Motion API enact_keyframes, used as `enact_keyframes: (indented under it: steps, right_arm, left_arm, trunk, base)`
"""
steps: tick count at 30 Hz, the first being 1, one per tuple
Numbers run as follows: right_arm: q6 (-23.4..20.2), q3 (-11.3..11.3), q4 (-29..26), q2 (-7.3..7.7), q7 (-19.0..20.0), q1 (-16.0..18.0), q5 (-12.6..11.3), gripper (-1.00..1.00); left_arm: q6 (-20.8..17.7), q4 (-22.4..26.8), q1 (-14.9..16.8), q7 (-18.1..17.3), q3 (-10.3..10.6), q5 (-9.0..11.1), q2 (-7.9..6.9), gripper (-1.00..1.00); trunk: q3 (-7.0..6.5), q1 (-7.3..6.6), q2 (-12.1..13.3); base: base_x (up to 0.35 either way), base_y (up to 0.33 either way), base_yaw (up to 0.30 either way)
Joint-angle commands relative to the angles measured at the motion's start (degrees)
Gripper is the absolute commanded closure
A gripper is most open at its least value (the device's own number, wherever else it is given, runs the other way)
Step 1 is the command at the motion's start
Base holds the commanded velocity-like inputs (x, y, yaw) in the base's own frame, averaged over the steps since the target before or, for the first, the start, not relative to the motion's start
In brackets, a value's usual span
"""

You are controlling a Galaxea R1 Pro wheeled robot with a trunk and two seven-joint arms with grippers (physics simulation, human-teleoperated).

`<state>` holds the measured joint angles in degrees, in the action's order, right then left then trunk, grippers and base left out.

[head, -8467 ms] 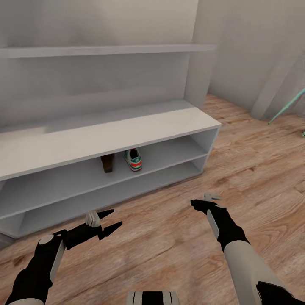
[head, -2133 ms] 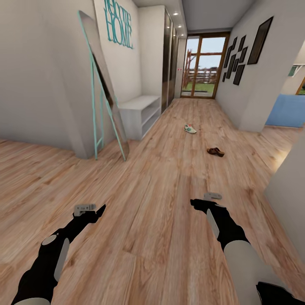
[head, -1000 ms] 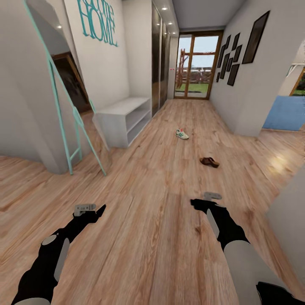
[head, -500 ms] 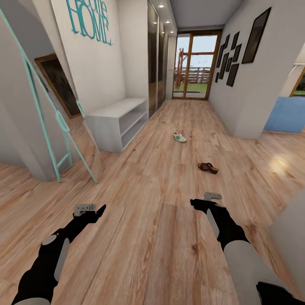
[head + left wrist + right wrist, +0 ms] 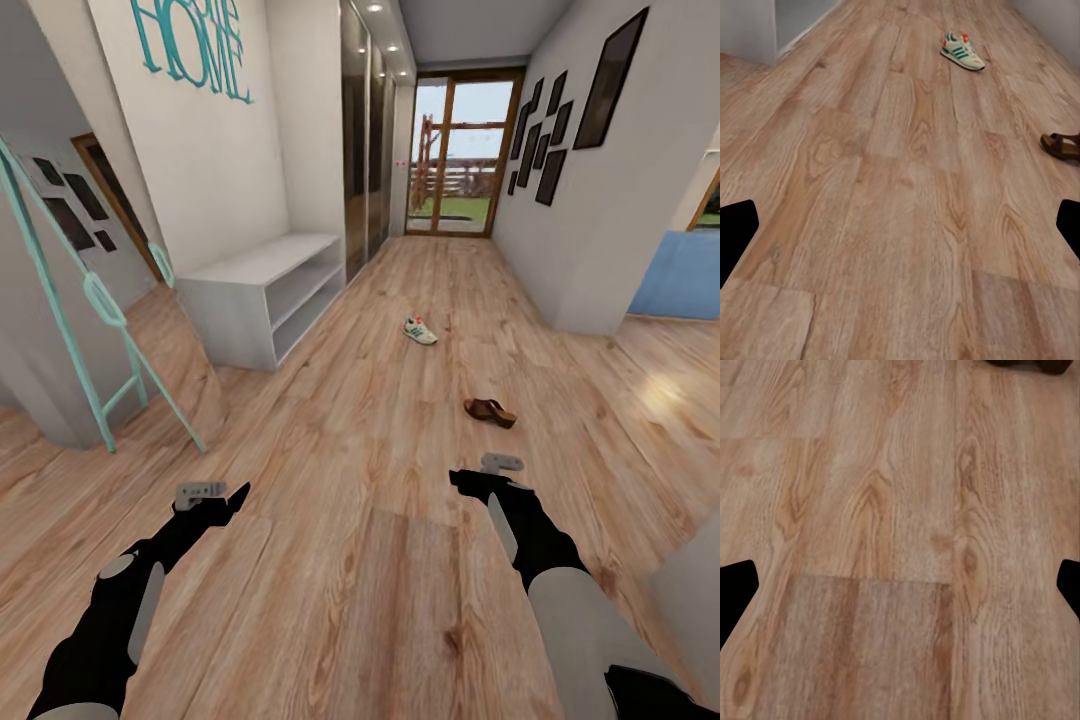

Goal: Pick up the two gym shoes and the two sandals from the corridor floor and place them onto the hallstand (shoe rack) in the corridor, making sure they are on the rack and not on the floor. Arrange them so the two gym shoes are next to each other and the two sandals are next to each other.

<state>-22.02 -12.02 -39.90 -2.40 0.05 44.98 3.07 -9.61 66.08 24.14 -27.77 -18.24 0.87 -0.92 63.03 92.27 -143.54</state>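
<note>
Corridor floor (image 5: 360, 480): sandal (image 5: 489, 411) at our one o'clock, gym shoe (image 5: 420, 330) beyond at twelve. Left gripper (image 5: 215, 492) and right gripper (image 5: 485, 470) both spread wide, empty, readied for pickup.

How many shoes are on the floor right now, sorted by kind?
Gym shoe: 1
Sandal: 1
Total: 2, both lying on the floor ahead of the grippers.
</note>
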Motion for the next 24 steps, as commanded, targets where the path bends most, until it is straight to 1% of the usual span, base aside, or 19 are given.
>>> enact_keyframes:
  steps: [1, 24]
  right_arm:
    - [-0.3, -0.2, -0.1, -0.06, 0.0, 0.0, 0.3, -1.0]
    - [-0.3, -0.2, -0.1, -0.06, 0.0, 0.0, 0.3, -1.0]
  left_arm:
    - [-0.5, 0.1, 0.0, -0.4, -0.1, 0.1, 0.03, -1.0]
    - [-0.5, 0.0, 0.0, -0.4, -0.1, 0.1, 0.04, -1.0]
  trunk:
    - [0.06, 0.02, 0.0]
    - [0.06, 0.02, 0.0]
  base:
    - [0.342, -0.143, 0.0]
    - [0.342, -0.134, 0.0]
